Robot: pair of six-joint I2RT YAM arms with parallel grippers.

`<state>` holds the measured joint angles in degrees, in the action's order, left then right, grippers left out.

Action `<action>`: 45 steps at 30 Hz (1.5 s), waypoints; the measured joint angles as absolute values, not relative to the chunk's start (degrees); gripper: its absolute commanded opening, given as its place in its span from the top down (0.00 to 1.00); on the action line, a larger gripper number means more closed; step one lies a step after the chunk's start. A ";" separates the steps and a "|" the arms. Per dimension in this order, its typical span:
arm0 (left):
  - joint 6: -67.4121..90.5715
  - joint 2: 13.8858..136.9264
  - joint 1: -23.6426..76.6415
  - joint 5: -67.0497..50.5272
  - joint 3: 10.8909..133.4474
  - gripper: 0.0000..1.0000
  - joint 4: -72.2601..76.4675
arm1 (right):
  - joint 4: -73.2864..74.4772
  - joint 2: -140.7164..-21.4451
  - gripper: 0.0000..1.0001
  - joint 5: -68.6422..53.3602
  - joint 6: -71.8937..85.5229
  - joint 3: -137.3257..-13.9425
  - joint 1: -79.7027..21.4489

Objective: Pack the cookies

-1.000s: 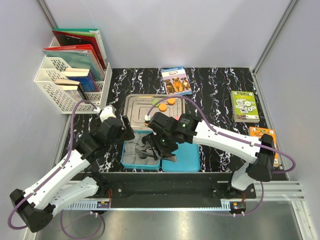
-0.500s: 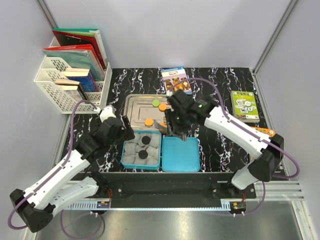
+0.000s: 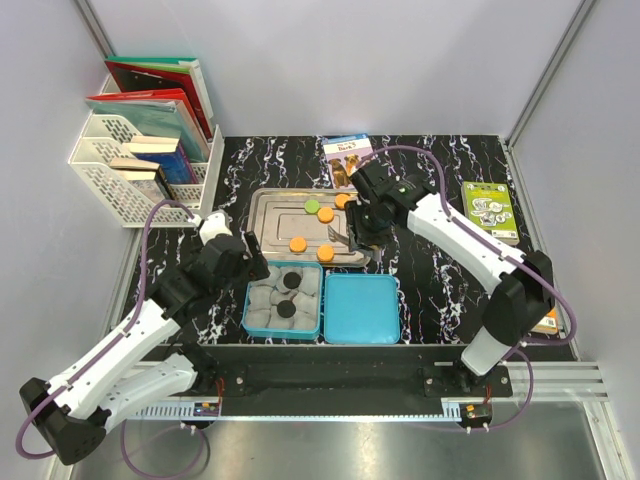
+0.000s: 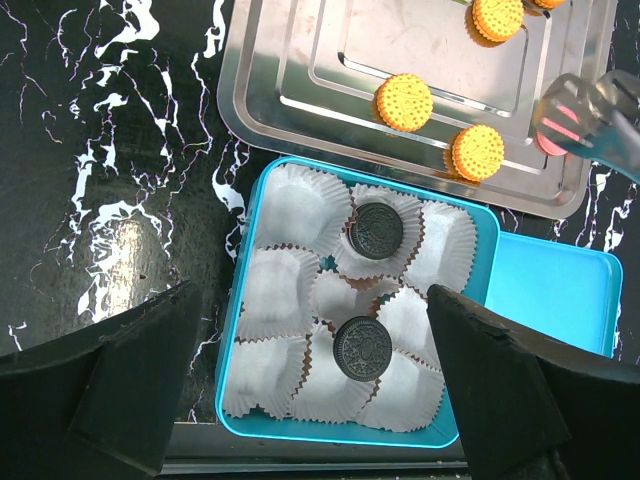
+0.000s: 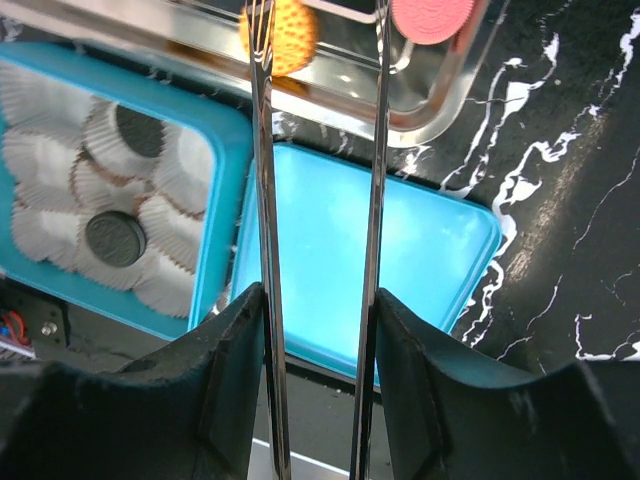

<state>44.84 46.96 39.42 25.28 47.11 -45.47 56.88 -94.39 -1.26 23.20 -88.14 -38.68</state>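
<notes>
Right gripper [image 5: 318, 300] clamps metal tongs [image 5: 265, 180]; tips apart, empty, over near-right corner of steel tray [image 3: 275, 205]. Orange cookie [image 5: 288, 35] between tips, against left one; pink cookie [image 5: 432, 15] just right of them. Left gripper [image 4: 318, 380] wide open over blue box [image 4: 330, 437], farther from tray cookies.

You are facing a black tabletop [image 3: 440, 270] veined with white, like marble. On a silver tray [image 3: 275, 215], the cookies [image 3: 298, 244] are mostly orange, with a green cookie [image 3: 311, 206] and a pink cookie [image 5: 432, 18] among them. Two black cookies [image 4: 375, 230] with an embossed pattern lie among white pleated paper cups [image 4: 280, 290] in a teal box [image 4: 330, 432]. The lid [image 3: 362, 308] is the same teal. The arms [image 3: 130, 340] are white and black, with purple cables [image 3: 146, 240]. A white rack [image 3: 100, 160] holds red, green and blue books [image 3: 150, 85].
</notes>
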 measured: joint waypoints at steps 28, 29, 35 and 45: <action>44.40 47.07 39.42 25.26 45.95 0.01 -45.39 | 51.48 -95.79 0.49 -1.21 22.09 -77.76 -32.27; 44.40 47.11 39.42 25.26 45.95 0.01 -45.39 | 51.40 -95.79 0.49 -1.21 22.09 -77.69 -32.25; 44.40 47.48 39.42 25.08 45.89 0.01 -45.34 | 50.65 -95.79 0.50 -2.63 22.11 -77.38 -32.25; 44.45 47.48 39.42 24.67 45.32 0.01 -45.25 | 50.59 -95.79 0.57 -4.32 22.22 -75.94 -32.23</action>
